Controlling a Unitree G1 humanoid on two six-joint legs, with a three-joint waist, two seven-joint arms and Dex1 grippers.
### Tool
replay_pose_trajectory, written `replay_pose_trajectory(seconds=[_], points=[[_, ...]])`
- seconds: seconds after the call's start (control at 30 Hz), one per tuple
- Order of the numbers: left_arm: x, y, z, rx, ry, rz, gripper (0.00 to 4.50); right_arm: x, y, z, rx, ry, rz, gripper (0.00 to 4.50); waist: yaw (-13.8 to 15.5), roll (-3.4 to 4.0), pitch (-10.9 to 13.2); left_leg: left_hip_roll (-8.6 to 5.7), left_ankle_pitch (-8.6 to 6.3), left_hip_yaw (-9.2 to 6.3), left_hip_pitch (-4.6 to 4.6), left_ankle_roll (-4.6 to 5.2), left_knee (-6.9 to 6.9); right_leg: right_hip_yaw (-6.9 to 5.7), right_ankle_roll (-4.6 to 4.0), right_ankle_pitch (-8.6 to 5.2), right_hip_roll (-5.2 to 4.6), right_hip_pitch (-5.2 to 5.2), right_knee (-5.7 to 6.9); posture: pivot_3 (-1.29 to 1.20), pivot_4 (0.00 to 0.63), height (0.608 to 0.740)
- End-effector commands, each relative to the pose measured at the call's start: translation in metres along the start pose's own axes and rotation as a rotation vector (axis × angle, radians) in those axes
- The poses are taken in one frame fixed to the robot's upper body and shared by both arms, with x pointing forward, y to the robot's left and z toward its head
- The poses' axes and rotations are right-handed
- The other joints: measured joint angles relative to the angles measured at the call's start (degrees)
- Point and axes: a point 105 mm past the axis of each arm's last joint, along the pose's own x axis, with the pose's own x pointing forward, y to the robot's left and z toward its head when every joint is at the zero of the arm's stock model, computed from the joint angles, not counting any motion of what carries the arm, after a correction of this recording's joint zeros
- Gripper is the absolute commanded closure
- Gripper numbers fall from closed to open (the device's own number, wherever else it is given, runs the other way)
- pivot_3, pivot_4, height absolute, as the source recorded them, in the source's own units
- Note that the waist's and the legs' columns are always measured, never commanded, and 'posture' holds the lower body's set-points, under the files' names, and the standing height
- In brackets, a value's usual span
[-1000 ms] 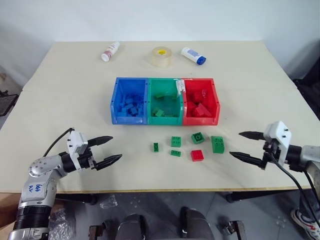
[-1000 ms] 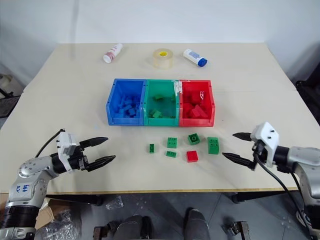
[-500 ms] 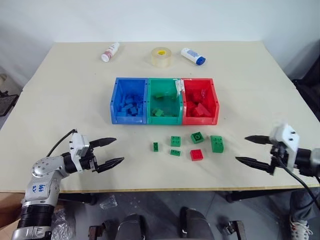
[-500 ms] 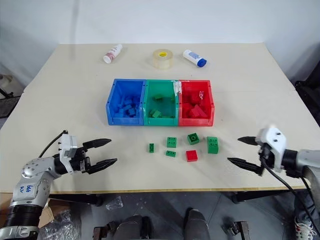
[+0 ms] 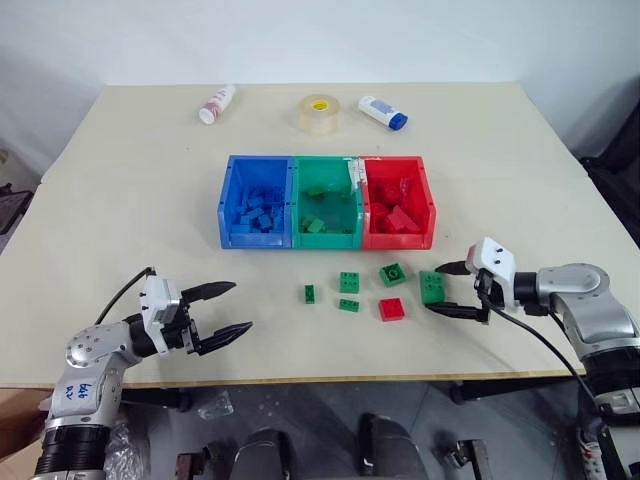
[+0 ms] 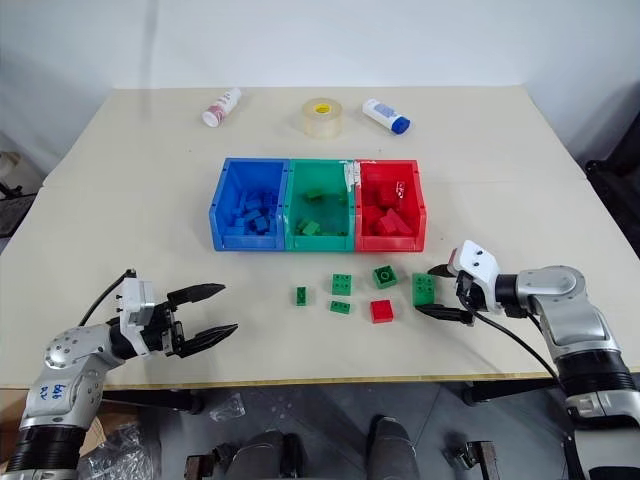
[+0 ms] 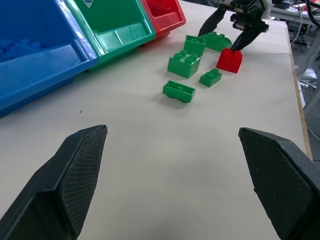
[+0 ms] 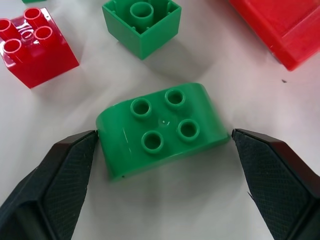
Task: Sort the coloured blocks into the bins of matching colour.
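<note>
Right wrist view, right hand [image 8: 160,145] wide open around green block [image 8: 162,127], finger bases cut off.

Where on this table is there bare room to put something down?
Free: the wide table stretch left of the blue bin, and right of the red bin. Crowded: the loose blocks before the bins, where the open right gripper brackets a green block.

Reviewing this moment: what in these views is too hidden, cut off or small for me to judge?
- Bottle labels: the two white bottles in the head views are too small to read.
- Bin contents: bricks in the blue bin, green bin and red bin overlap, so no count.
- Green brick in the right wrist view: whether the open right end effector touches it is unclear.
- Left end effector: finger bases cut off in its wrist view.
</note>
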Motion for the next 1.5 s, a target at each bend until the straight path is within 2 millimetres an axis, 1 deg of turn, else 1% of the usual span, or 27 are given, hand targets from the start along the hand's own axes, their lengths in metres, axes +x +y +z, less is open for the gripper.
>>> replay_pose_trajectory(seconds=[0.03, 0.07, 0.1, 0.13, 0.3, 0.43, 0.57, 0.73, 0.8, 0.83, 0.9, 1.03, 1.1, 1.17, 1.23, 1.27, 1.3, 1.4, 1.5], points=[[-0.004, -0.001, 0.011, 0.043, -0.037, 0.019, 0.00, 0.007, 0.006, -0.010, 0.009, 0.022, 0.023, 0.54, 0.0, -0.05, 0.0, 0.00, 0.00, 0.00, 0.01, -0.01, 0.00, 0.00, 0.00, 0.00, 0.00, 0.01, 0.01, 0.00, 0.150, 0.740], [-0.005, -0.001, 0.010, 0.042, -0.035, 0.024, 0.00, 0.008, 0.006, -0.009, 0.011, 0.013, 0.019, 0.89, 0.0, -0.07, 0.0, 0.01, -0.01, -0.01, 0.01, -0.01, 0.01, 0.00, 0.00, 0.00, 0.00, 0.01, 0.02, 0.00, 0.150, 0.740], [-0.006, -0.001, 0.009, 0.042, -0.034, 0.028, 0.00, 0.008, 0.006, -0.008, 0.012, 0.003, 0.017, 1.12, 0.0, -0.07, 0.0, 0.02, -0.01, -0.01, 0.01, -0.02, 0.03, 0.00, 0.00, 0.00, 0.00, 0.01, 0.03, 0.00, 0.150, 0.740], [-0.006, -0.001, 0.009, 0.042, -0.032, 0.031, 0.00, 0.008, 0.006, -0.007, 0.016, -0.006, 0.013, 1.17, -0.1, -0.07, 0.0, 0.02, -0.01, -0.01, 0.01, -0.02, 0.03, 0.00, 0.00, 0.00, 0.00, 0.01, 0.04, 0.00, 0.150, 0.740], [-0.007, -0.001, 0.008, 0.042, -0.033, 0.040, 0.00, 0.006, 0.004, 0.001, 0.022, -0.048, -0.007, 1.17, -0.1, -0.07, 0.0, 0.09, -0.04, 0.00, 0.02, -0.06, 0.04, 0.00, -0.04, -0.02, 0.07, 0.01, 0.06, 0.00, 0.150, 0.740], [-0.005, 0.002, 0.007, 0.043, -0.033, 0.042, 0.00, 0.002, 0.002, 0.013, 0.024, -0.103, -0.036, 1.17, -0.1, -0.07, 0.0, 0.10, -0.05, 0.00, 0.02, -0.08, 0.06, 0.00, -0.05, -0.02, 0.07, 0.00, 0.06, 0.00, 0.150, 0.740], [-0.004, 0.005, 0.007, 0.045, -0.034, 0.041, 0.00, -0.004, -0.004, 0.033, 0.016, -0.164, -0.077, 1.17, 0.1, -0.01, 0.0, 0.10, -0.06, 0.01, -0.04, -0.06, 0.11, 0.01, -0.05, -0.02, 0.07, -0.05, 0.07, 0.00, 0.150, 0.740], [-0.001, 0.007, 0.008, 0.050, -0.041, 0.030, 0.00, -0.005, -0.008, 0.071, -0.037, -0.234, -0.122, 1.17, 0.1, 0.00, 0.0, 0.10, -0.10, 0.00, -0.07, -0.06, 0.12, 0.01, -0.05, -0.02, 0.07, -0.09, 0.08, 0.00, 0.150, 0.740], [0.000, 0.007, 0.009, 0.057, -0.049, 0.019, 0.00, 0.000, -0.011, 0.093, -0.057, -0.289, -0.141, 1.17, 0.0, 0.00, 0.0, 0.12, -0.11, 0.01, -0.07, -0.06, 0.13, 0.01, -0.05, -0.02, 0.08, -0.09, 0.08, 0.00, 0.150, 0.740], [0.001, 0.007, 0.009, 0.059, -0.051, 0.015, 0.00, 0.002, -0.012, 0.101, -0.062, -0.307, -0.148, 1.17, 0.0, 0.00, 0.0, 0.13, -0.11, 0.01, -0.06, -0.07, 0.13, 0.01, -0.06, -0.03, 0.08, -0.10, 0.10, 0.00, 0.150, 0.740], [0.004, 0.008, 0.012, 0.075, -0.064, 0.004, 0.00, 0.015, -0.017, 0.118, -0.060, -0.332, -0.163, 1.17, -0.1, 0.00, 0.0, 0.15, -0.12, 0.01, -0.07, -0.08, 0.14, 0.01, -0.08, -0.04, 0.10, -0.12, 0.12, 0.00, 0.150, 0.740], [0.008, 0.008, 0.018, 0.099, -0.089, -0.037, 0.00, 0.046, -0.019, 0.153, -0.075, -0.415, -0.142, 1.17, -0.2, 0.00, 0.0, 0.16, -0.13, 0.05, -0.08, -0.10, 0.16, 0.02, -0.09, -0.04, 0.12, -0.16, 0.17, 0.00, 0.150, 0.740], [0.009, 0.007, 0.019, 0.110, -0.091, -0.055, 0.00, 0.060, -0.021, 0.164, -0.071, -0.432, -0.137, 1.17, -0.2, 0.00, 0.0, 0.16, -0.13, 0.05, -0.11, -0.10, 0.15, 0.01, -0.10, -0.05, 0.14, -0.18, 0.18, 0.00, 0.150, 0.740], [0.008, 0.007, 0.019, 0.119, -0.084, -0.075, 0.00, 0.072, -0.023, 0.172, -0.066, -0.443, -0.135, 1.17, -0.1, 0.00, 0.0, 0.16, -0.13, 0.05, -0.14, -0.10, 0.16, 0.00, -0.10, -0.05, 0.14, -0.19, 0.18, 0.00, 0.150, 0.740], [0.007, 0.007, 0.021, 0.130, -0.087, -0.104, 0.00, 0.083, -0.025, 0.179, -0.055, -0.450, -0.131, 0.44, -0.1, 0.01, 0.0, 0.15, -0.14, 0.06, -0.14, -0.08, 0.17, 0.01, -0.09, -0.05, 0.14, -0.19, 0.18, 0.00, 0.150, 0.740], [0.006, 0.007, 0.022, 0.134, -0.085, -0.115, 0.00, 0.086, -0.026, 0.181, -0.058, -0.453, -0.130, 0.18, -0.1, 0.00, 0.0, 0.16, -0.14, 0.06, -0.17, -0.08, 0.17, -0.01, -0.09, -0.05, 0.14, -0.20, 0.18, 0.00, 0.150, 0.740], [0.005, 0.007, 0.022, 0.137, -0.084, -0.126, 0.00, 0.088, -0.026, 0.182, -0.062, -0.458, -0.133, 0.05, -0.1, 0.01, 0.0, 0.16, -0.14, 0.06, -0.18, -0.08, 0.18, -0.02, -0.09, -0.05, 0.14, -0.21, 0.17, 0.00, 0.150, 0.740], [0.004, 0.006, 0.022, 0.147, -0.084, -0.160, 0.00, 0.088, -0.029, 0.185, -0.072, -0.468, -0.145, 0.05, -0.1, 0.01, 0.0, 0.16, -0.14, 0.06, -0.19, -0.08, 0.17, -0.02, -0.09, -0.05, 0.14, -0.21, 0.17, 0.00, 0.150, 0.740], [0.002, 0.006, 0.023, 0.153, -0.095, -0.179, 0.00, 0.083, -0.030, 0.183, -0.076, -0.473, -0.149, 0.05, -0.4, 0.02, 0.0, 0.16, -0.14, 0.06, -0.19, -0.08, 0.16, -0.02, -0.09, -0.05, 0.15, -0.22, 0.17, 0.00, 0.150, 0.740]])
